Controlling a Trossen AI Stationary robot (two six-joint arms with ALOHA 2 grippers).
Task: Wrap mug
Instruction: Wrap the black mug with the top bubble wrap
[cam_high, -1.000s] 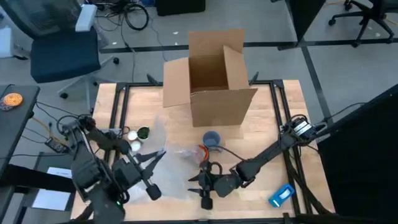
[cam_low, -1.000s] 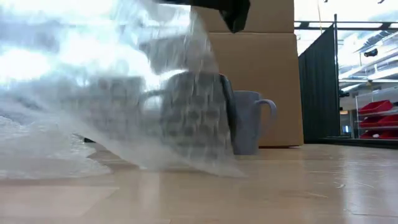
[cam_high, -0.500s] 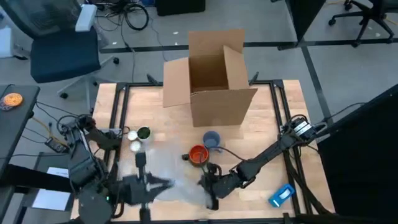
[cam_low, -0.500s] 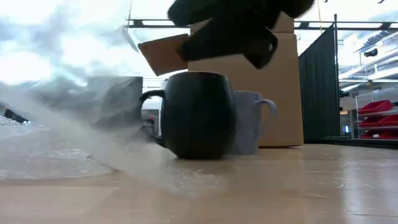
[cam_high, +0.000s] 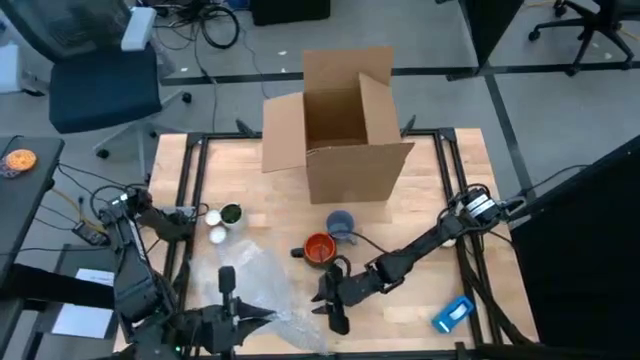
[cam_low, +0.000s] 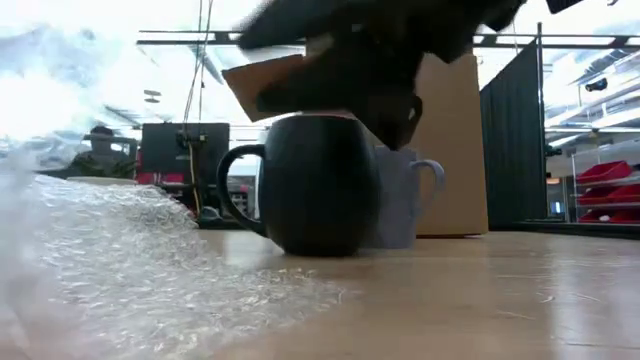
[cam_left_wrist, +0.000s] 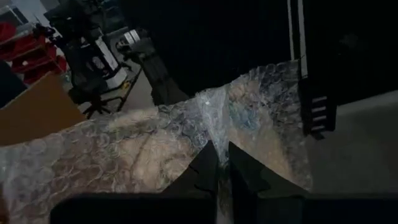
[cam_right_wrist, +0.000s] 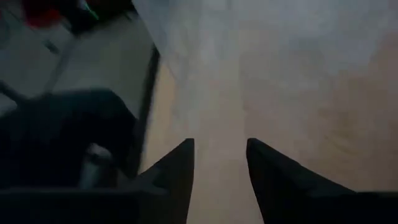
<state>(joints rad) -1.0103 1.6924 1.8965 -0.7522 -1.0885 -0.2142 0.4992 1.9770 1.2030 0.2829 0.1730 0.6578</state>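
Overhead and table-level views of a wooden table (cam_high: 430, 200) with two dark arms. The mug (cam_high: 319, 248), dark outside and orange-red inside, stands upright near the middle of the table, slightly toward the near edge, its handle (cam_high: 298, 252) pointing toward the left edge; in the low view the mug (cam_low: 318, 183) appears as a rounded dark body resting bare on the wood. A blue-grey mug (cam_high: 340, 224) stands just behind it, on the side of the far edge, close to or touching it. A sheet of bubble wrap (cam_high: 262, 300) lies crumpled on the table toward the near left, apart from the mug. The left gripper (cam_high: 228, 300) sits at the near left edge over this sheet; the left wrist view shows its fingers (cam_left_wrist: 204, 169) closed almost together, pinching a fold of the bubble wrap (cam_left_wrist: 186, 134). The right gripper (cam_high: 330, 295) hangs low just in front of the mug, toward the near edge; the right wrist view shows its fingers (cam_right_wrist: 174, 163) parted with a clear gap and nothing between them, bare wood beneath. An open cardboard box (cam_high: 340, 125) stands at the far edge, centred. Three small round objects (cam_high: 222, 222), two white and one dark green, lie toward the left edge, and a small blue object (cam_high: 453, 314) lies near the near right corner.
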